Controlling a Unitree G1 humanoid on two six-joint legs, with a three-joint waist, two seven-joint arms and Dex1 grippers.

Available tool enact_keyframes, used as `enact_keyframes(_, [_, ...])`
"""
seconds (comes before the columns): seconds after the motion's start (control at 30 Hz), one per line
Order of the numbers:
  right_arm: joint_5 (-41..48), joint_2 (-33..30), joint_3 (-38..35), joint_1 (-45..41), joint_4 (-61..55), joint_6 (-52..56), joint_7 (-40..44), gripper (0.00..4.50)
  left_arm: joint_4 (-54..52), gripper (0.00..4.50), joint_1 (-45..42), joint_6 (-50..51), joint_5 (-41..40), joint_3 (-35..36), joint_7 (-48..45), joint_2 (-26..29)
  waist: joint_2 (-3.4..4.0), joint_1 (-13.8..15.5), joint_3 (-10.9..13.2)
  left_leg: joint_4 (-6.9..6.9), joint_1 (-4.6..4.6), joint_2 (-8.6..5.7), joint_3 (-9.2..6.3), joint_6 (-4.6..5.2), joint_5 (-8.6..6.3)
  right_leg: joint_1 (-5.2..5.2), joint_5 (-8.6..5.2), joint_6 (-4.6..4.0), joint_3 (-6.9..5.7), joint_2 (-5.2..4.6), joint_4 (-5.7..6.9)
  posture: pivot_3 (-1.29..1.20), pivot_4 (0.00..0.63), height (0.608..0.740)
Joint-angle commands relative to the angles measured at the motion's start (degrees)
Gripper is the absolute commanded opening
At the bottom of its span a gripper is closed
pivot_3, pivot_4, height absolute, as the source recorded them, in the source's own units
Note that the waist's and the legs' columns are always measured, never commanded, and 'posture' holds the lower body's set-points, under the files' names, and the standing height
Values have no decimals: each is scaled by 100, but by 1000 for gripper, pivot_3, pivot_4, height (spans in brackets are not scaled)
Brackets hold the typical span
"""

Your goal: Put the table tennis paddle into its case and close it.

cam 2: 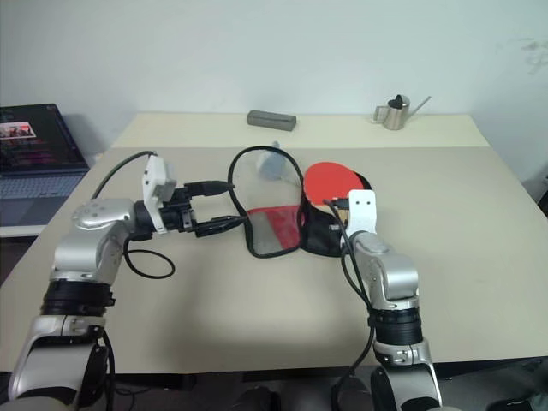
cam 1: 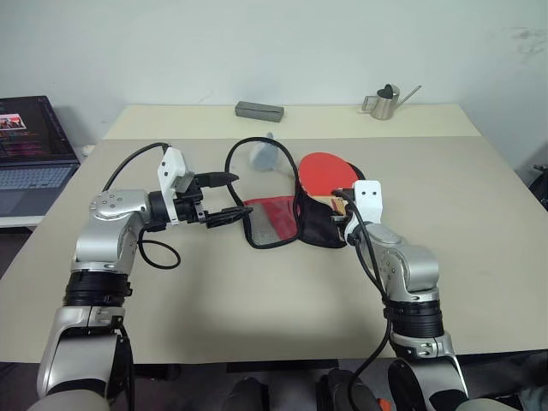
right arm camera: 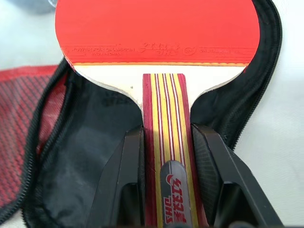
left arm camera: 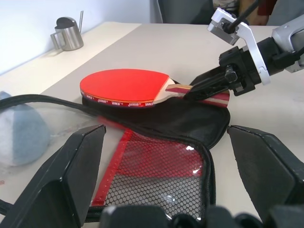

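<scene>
The right gripper (right arm camera: 166, 156) has its two black fingers pressed against either side of the table tennis paddle's (right arm camera: 156, 42) striped wooden handle, so the handle sits squarely between the jaws and the round red blade reaches out ahead of them. The blade lies over the black inside of the case (cam 1: 318, 224), which is spread open flat on the table (cam 1: 257, 300). The case's red mesh flap (left arm camera: 161, 175) is folded out to the side, toward the other arm.

The left gripper (cam 1: 224, 199) hovers with its jaws spread wide and nothing between them. The edge of the mesh flap lies just ahead of its fingertips; the paddle is farther beyond. A black zippered rim runs around the case's clear flap.
</scene>
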Motion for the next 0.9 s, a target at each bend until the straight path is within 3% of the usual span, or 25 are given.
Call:
enact_keyframes(0.03, [-74, -40, 114, 32, -333, -224, 71, 1081, -65, 4500, -160, -102, -2, 62, -14, 21, 0, 0, 0, 0, 0, 0, 0, 0, 0, 0, 0, 0, 1, 0, 0, 0, 150, 740])
enact_keyframes(0.9, [-271, 113, 172, -174, 74, -452, 227, 1081, -123, 4500, -126, -53, -19, 60, 22, 0, 0, 1, 0, 0, 1, 0, 0, 0, 0, 0, 0, 0, 1, 0, 1, 0, 150, 740])
